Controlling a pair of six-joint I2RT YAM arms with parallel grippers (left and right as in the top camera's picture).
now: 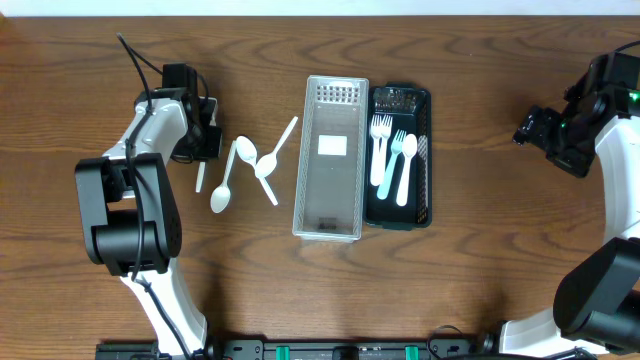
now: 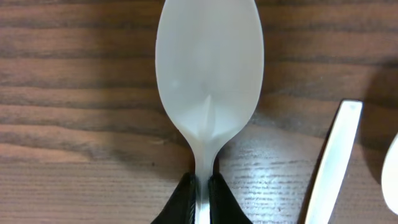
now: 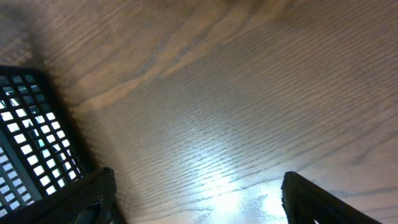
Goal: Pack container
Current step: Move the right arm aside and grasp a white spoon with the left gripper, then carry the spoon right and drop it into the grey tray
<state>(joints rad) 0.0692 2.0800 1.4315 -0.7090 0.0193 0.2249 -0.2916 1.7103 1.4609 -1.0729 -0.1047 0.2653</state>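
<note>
Left gripper (image 2: pixel 200 194) seen clenched on handle of white plastic spoon (image 2: pixel 208 74), bowl ahead. Spoon held left of clear container (image 1: pixel 327 233), long axes roughly parallel; left arm nearer. Right gripper (image 3: pixel 199 205) spread, empty, well right of container.

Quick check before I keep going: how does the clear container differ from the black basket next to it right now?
The clear container is see-through plastic; the black basket is dark mesh. The clear container holds no cutlery, while the black basket has forks lying in it. The clear container also runs slightly longer than the black basket. Both are narrow rectangular bins, side by side on the table.
</note>
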